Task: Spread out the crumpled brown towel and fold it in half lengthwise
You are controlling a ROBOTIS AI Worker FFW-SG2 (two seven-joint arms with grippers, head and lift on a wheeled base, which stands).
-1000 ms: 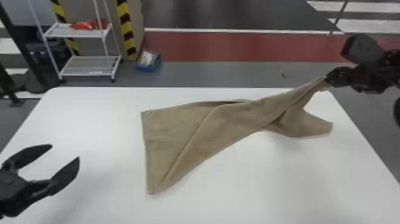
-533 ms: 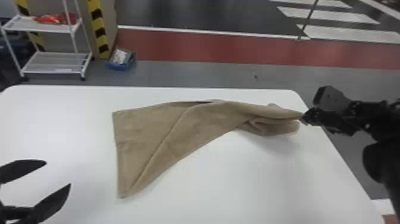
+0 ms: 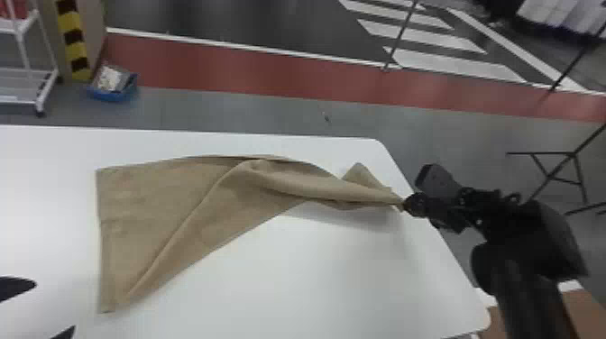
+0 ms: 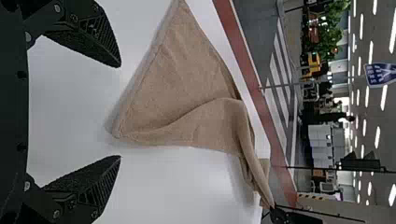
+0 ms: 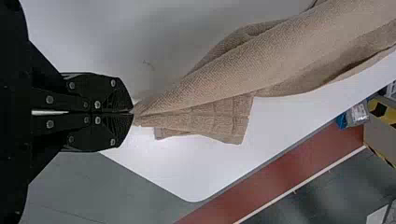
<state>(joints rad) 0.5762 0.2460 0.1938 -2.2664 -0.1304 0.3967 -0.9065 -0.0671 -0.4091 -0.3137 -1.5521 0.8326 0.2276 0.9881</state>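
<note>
The brown towel (image 3: 180,212) lies on the white tabletop (image 3: 315,279), broad at its left end, with a diagonal fold, tapering to a narrow right end. The right tool (image 3: 404,203) is at that narrow end, its 2 fingers closed on the cloth. The left tool (image 3: 55,305) is near the towel's broad end, robot side, its 2 fingers wide apart.

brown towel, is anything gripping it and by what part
The right gripper holds the towel by a pinched corner or edge at its right end; the left gripper holds nothing.
</note>
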